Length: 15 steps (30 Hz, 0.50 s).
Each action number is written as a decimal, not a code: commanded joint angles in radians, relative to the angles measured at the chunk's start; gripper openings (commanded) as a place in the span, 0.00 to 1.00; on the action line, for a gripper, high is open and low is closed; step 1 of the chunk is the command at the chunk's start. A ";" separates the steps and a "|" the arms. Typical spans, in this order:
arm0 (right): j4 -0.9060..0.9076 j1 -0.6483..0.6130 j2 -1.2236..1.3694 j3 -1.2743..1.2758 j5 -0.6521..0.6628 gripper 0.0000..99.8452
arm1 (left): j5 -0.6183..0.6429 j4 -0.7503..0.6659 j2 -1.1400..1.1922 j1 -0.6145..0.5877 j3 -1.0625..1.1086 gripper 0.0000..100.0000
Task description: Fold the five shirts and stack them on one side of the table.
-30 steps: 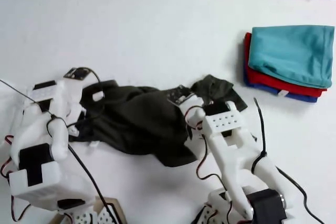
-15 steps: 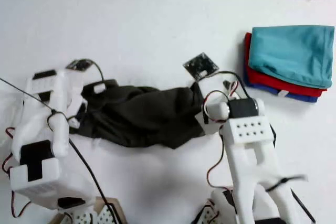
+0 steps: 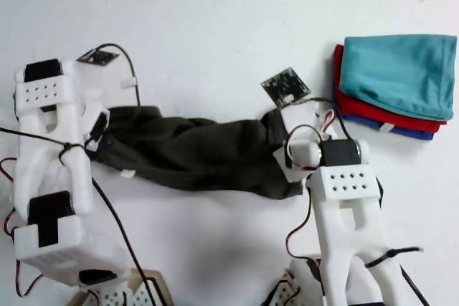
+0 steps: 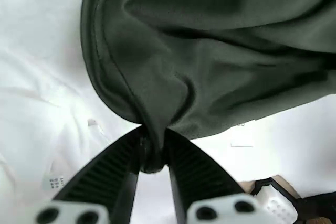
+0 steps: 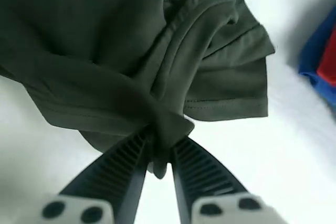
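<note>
White table (image 3: pixel 215 34) carries a dark green cotton shirt (image 3: pixel 201 155) strung between the arms. Left gripper (image 4: pixel 153 153) clamps one end, right gripper (image 5: pixel 160 153) the other; teal-red-blue folded stack (image 3: pixel 394 80) sits apart.

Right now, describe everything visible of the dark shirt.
The dark shirt is soft, dark olive fabric with stitched hems, bunched into a long wrinkled band across the white table. The left gripper is shut on one end, the right gripper on the other. It is unfolded and lies apart from the folded stack.
</note>
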 commanded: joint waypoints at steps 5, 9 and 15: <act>-0.081 0.013 -0.107 -0.057 -0.032 0.02 | 0.072 0.031 -0.028 0.025 -0.081 0.03; -0.111 0.015 -0.173 -0.178 -0.057 0.02 | 0.083 0.063 -0.117 0.038 -0.163 0.03; -0.124 0.079 -0.173 -0.400 -0.058 0.02 | 0.138 0.103 -0.322 0.060 -0.251 0.03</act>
